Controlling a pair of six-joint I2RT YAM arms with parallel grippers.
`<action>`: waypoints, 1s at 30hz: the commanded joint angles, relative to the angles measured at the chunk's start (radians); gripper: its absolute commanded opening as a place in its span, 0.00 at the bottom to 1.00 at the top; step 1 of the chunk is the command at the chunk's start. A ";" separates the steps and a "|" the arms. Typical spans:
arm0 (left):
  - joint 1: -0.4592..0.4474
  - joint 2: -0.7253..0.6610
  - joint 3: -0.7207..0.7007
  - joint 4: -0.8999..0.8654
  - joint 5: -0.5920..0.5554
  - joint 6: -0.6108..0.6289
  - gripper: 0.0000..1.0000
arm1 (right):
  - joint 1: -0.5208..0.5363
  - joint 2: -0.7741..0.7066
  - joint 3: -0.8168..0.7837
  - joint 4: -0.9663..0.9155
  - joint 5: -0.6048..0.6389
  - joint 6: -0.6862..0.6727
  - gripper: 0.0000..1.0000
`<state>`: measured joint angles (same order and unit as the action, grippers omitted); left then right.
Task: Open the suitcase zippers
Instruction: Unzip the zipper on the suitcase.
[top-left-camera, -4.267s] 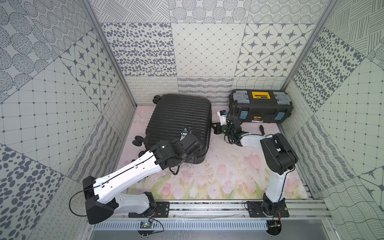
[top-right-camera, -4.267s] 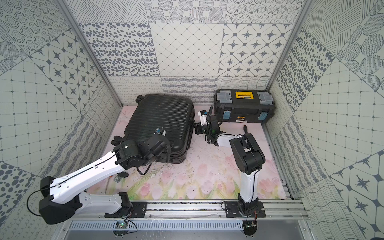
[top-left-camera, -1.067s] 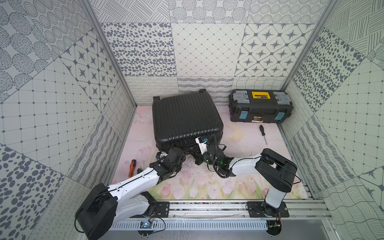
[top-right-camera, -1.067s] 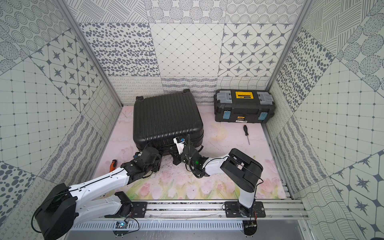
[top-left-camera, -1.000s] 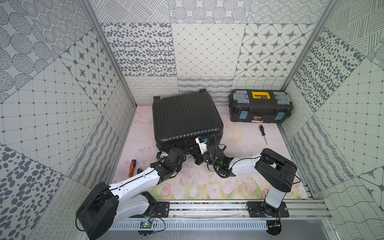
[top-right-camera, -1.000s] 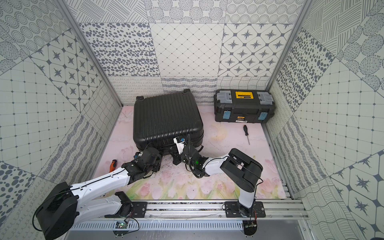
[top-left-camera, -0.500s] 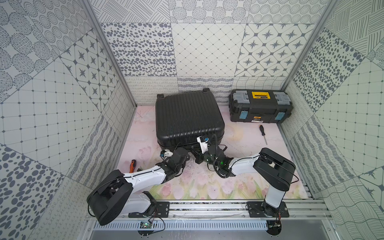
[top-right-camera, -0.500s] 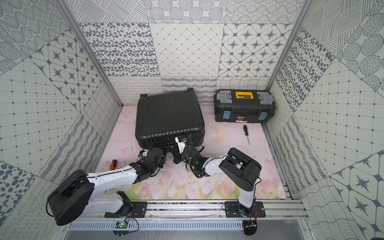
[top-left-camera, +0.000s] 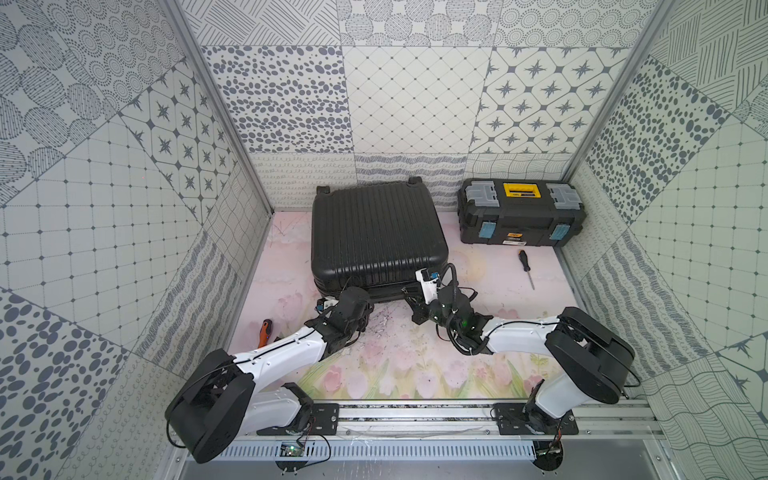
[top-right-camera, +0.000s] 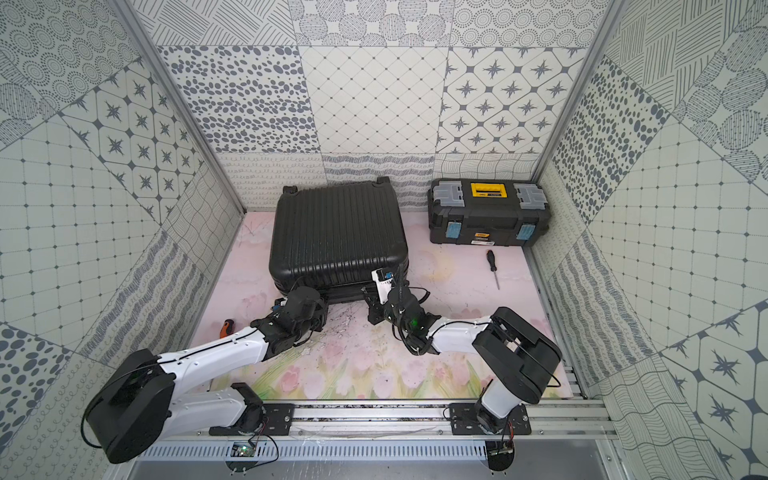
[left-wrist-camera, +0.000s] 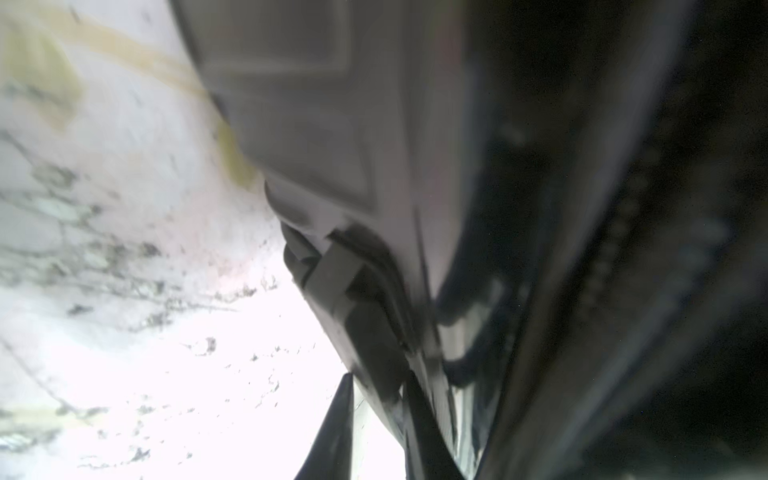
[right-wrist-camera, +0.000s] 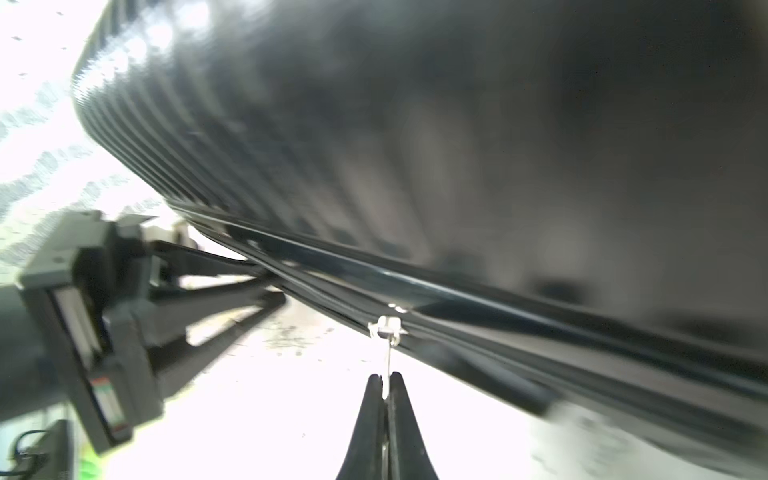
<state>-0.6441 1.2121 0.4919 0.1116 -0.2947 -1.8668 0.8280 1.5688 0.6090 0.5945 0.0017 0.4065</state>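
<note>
Glaring mat (right-wrist-camera: 270, 415); whether left claw (right-wrist-camera: 276, 286) holds zippers (right-wrist-camera: 386, 328) unclear.

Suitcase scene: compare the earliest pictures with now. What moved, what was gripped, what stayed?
The suitcase has turned, its wheels now at the back, not the left. Both claws reached its front edge: the right claw is shut on a zipper pull; the left claw cannot be judged. The toolbox and black screwdriver stayed.
</note>
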 joint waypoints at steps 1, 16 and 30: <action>0.055 -0.025 -0.029 -0.280 -0.178 0.008 0.16 | -0.048 -0.055 -0.038 -0.124 -0.001 -0.066 0.00; 0.061 -0.057 -0.037 -0.065 -0.046 0.212 0.50 | -0.008 -0.122 -0.029 -0.138 -0.192 -0.133 0.00; -0.062 0.122 0.014 0.104 -0.069 0.175 0.51 | 0.037 -0.085 -0.008 -0.112 -0.192 -0.087 0.00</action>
<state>-0.6979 1.2716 0.4950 0.1089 -0.3515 -1.6924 0.8371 1.4696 0.5835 0.4599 -0.1265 0.2981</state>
